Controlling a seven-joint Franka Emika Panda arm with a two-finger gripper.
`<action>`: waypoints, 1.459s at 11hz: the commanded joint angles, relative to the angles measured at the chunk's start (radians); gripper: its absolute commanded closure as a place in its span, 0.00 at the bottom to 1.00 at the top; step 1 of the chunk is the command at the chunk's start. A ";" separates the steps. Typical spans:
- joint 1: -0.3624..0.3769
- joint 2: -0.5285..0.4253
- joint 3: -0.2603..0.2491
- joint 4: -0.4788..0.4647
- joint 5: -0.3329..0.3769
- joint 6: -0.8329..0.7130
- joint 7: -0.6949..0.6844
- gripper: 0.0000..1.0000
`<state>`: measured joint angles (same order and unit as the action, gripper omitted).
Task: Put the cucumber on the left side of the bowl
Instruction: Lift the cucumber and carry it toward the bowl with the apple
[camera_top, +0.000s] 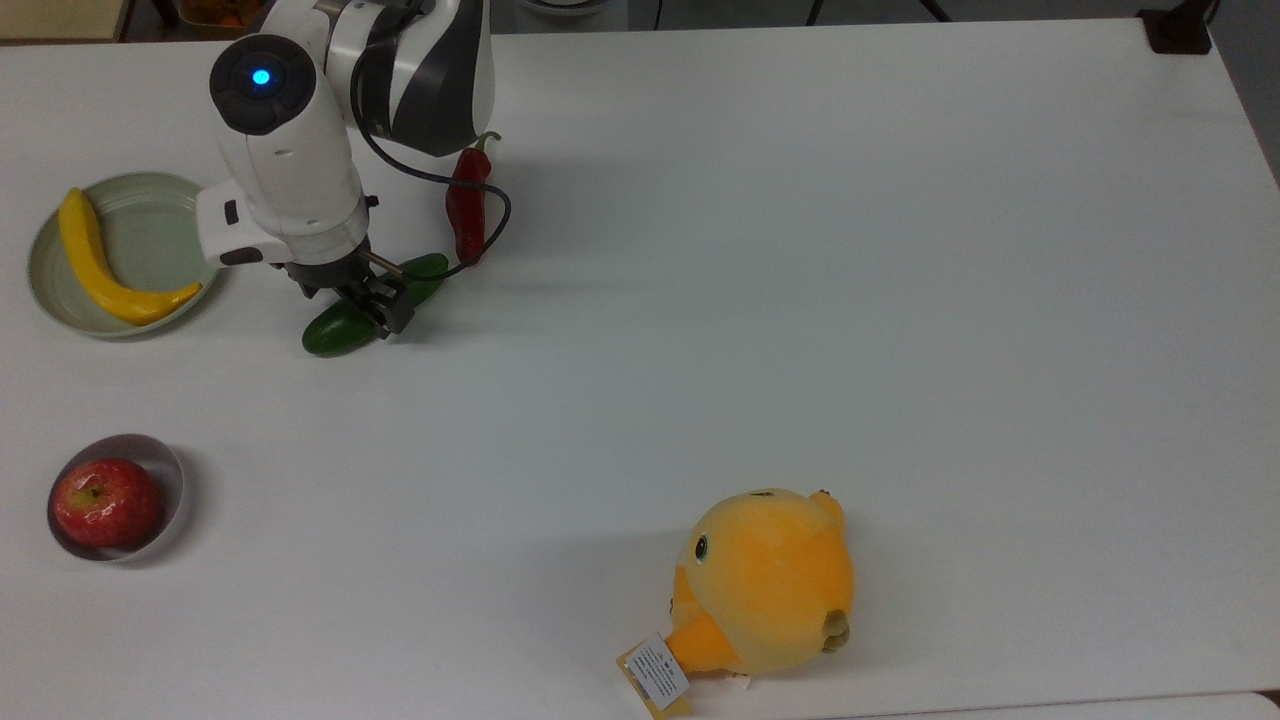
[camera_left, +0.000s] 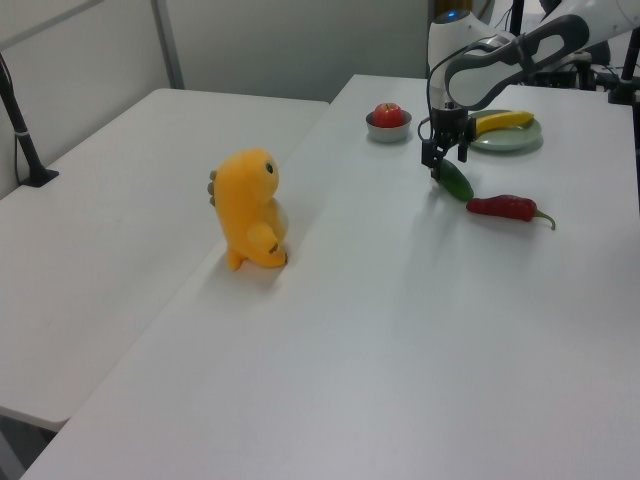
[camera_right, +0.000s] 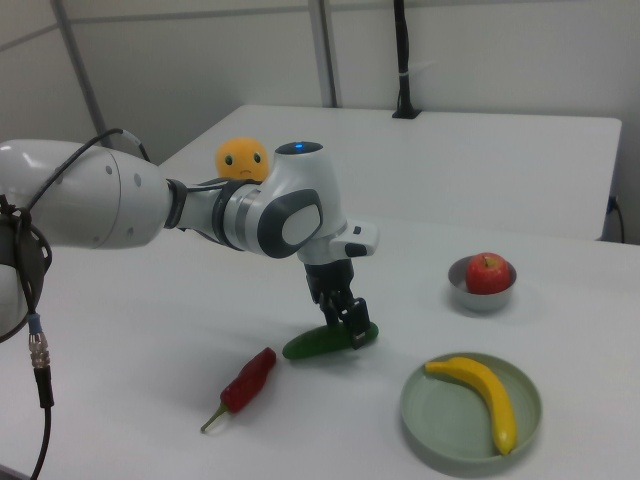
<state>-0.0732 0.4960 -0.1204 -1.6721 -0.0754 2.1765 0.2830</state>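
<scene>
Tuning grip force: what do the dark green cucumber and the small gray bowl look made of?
The dark green cucumber: smooth, slightly glossy skin with faint highlights, probably moulded plastic or rubber, though it could be real. The small gray bowl: thin upright wall, matte even gray, likely plastic; metal can't be ruled out.

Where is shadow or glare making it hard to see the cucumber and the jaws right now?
Top view: the arm's shadow darkens the cucumber at the gripper, but no glare. Left view: the cucumber reads dark, lighting even. Right view: the cucumber shows a soft shine, and the bowl stays clear.
</scene>
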 joint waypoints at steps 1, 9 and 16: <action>0.013 -0.017 -0.015 -0.029 -0.020 0.026 0.022 0.53; 0.009 -0.065 -0.015 -0.006 -0.017 0.022 0.007 0.91; -0.040 0.021 0.001 0.242 0.003 0.066 -0.578 0.86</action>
<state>-0.0908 0.4527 -0.1256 -1.5217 -0.0791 2.1804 -0.1059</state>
